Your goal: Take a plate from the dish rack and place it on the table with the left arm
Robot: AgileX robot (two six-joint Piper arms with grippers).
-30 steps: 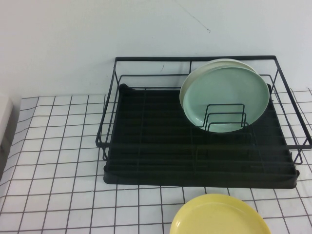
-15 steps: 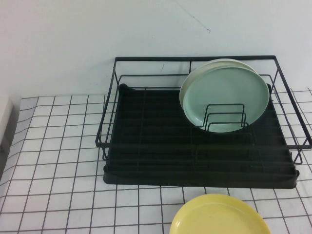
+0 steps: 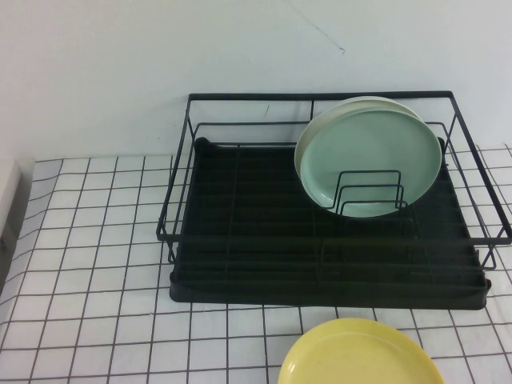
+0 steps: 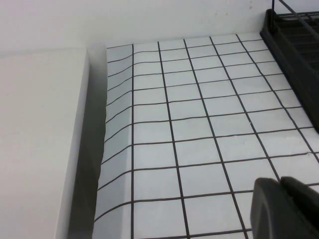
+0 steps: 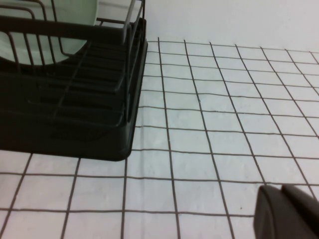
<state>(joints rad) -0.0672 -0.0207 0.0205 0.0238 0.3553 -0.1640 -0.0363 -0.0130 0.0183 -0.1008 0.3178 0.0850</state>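
The yellow plate [image 3: 360, 356] lies flat on the gridded table cloth [image 3: 96, 240] in front of the black dish rack [image 3: 328, 240], partly cut off by the near edge of the high view. My left gripper [image 4: 280, 185] is shut and empty, low over the cloth left of the rack's corner [image 4: 294, 35]; it is out of the high view. My right gripper [image 5: 282, 191] is shut and empty over the cloth right of the rack [image 5: 70, 89]; it is also out of the high view.
Two pale green plates [image 3: 372, 160] stand upright in the rack's wire dividers at the back right, also seen in the right wrist view [image 5: 45, 30]. A white block [image 4: 35, 144] borders the cloth's left edge. A white wall stands behind the rack.
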